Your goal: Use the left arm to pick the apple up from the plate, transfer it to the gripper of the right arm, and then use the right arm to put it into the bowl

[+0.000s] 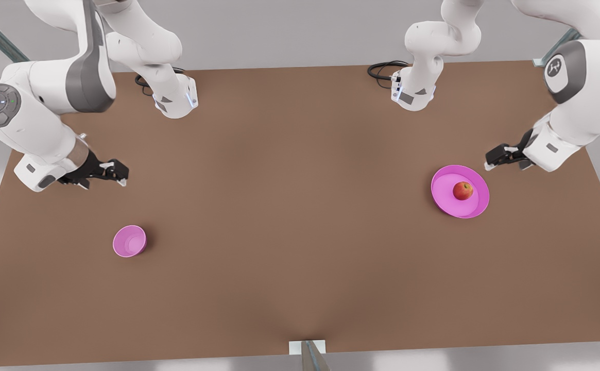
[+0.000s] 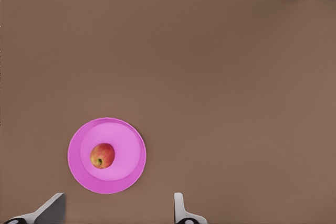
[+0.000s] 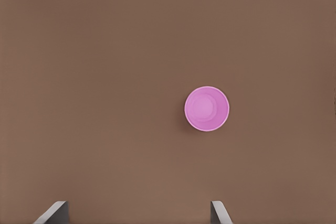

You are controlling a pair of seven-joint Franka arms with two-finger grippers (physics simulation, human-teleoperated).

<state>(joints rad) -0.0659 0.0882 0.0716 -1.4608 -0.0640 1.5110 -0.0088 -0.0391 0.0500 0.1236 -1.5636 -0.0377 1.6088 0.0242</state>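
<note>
The apple point(image 1: 463, 190) sits on the pink plate point(image 1: 444, 198) toward the front view's right side of the brown counter point(image 1: 289, 216), red with a yellowish patch, resting a little off the dish's centre. Just beside the plate's far rim hangs the left end effector point(image 1: 496, 161) — its white fingertips point(image 2: 179, 205) are spread wide, holding nothing, and from its wrist camera the apple point(image 2: 102, 156) and plate point(image 2: 84, 174) lie ahead of them on the counter. Well apart, toward the front view's left, the small pink bowl point(image 1: 129, 241) stands upright with nothing in it. The right end effector point(image 1: 110, 172) hovers above the counter near that bowl, on its far side — its fingers point(image 3: 218, 212) also stand apart, nothing between them, and its wrist camera looks down on the bowl point(image 3: 207, 108).
</note>
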